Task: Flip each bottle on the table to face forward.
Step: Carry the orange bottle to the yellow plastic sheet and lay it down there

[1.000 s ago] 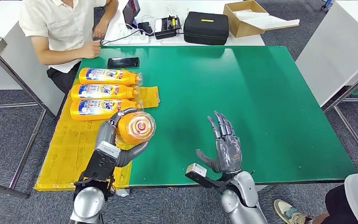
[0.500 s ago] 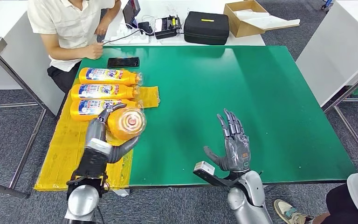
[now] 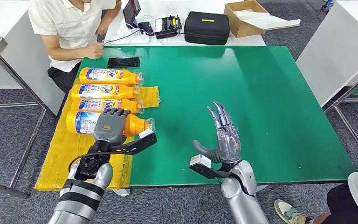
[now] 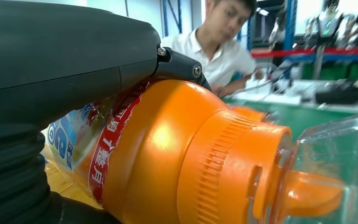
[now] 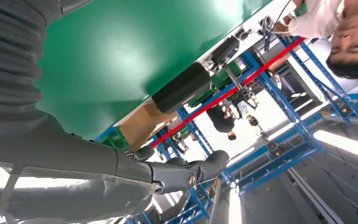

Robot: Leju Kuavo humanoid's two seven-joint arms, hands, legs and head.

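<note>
On its side at the near end of a row of four, the nearest orange bottle (image 3: 107,123) is held in the air above the yellow sheet (image 3: 60,158) at the left of the green table (image 3: 242,98), its clear cap pointing right toward the bare green surface and its blue and white label facing up. The robot's left hand (image 3: 109,126) sits on top of this bottle's middle, palm down, with the dark fingers (image 3: 114,112) curled over the far side of the body, so the hand grips the bottle from above; the left wrist view shows the thick thumb pressed along the labelled shoulder just behind the ribbed orange collar and the clear cap. The three other bottles (image 3: 105,91) lie parallel beyond it, each further from the robot than the last, all with labels up and caps to the right, the closest of them just beside the held one. The right hand (image 3: 223,140) hovers above the near middle of the table, well apart from the bottles, raised with the palm turned left, fingers spread and straight, holding nothing. A black phone (image 3: 123,61) lies on the table's far left corner, just past the row. A person in a white shirt (image 3: 70,23) sits at the far left edge, and a black case (image 3: 206,27) and a cardboard box (image 3: 247,16) stand on the white table behind.
</note>
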